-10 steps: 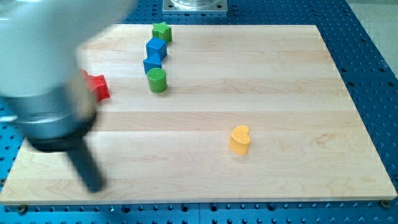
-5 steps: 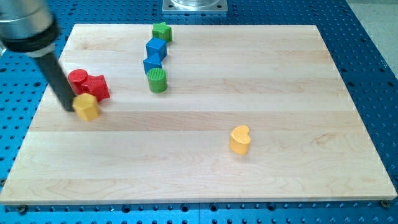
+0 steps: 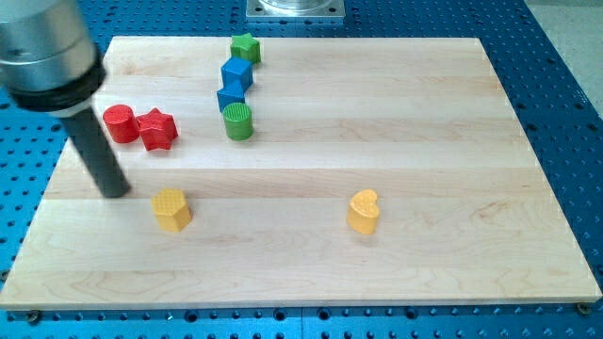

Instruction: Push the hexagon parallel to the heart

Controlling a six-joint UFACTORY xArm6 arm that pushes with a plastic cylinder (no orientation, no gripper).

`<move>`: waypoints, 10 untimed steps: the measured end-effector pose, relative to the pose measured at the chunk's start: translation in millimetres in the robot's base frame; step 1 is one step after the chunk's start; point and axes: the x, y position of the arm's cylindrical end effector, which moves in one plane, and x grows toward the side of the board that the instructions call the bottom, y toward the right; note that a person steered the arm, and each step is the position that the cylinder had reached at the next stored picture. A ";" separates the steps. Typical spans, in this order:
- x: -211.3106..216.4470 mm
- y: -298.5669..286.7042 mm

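A yellow hexagon block (image 3: 171, 208) lies at the lower left of the wooden board (image 3: 424, 122). A yellow heart block (image 3: 363, 211) lies to its right at about the same height in the view. My tip (image 3: 115, 191) is on the board just left of and slightly above the hexagon, apart from it by a small gap.
A red cylinder (image 3: 120, 123) and a red star (image 3: 157, 129) sit side by side above the tip. A green star (image 3: 245, 47), two blue blocks (image 3: 236, 72) (image 3: 230, 96) and a green cylinder (image 3: 238, 121) form a column at the view's top.
The yellow hexagon has moved down and to the right, away from the red blocks, level with the heart. My tip has moved down and slightly right. The red star shifted slightly right.
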 end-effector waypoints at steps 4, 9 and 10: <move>57.8 71.0; 50.6 120.9; 96.2 82.6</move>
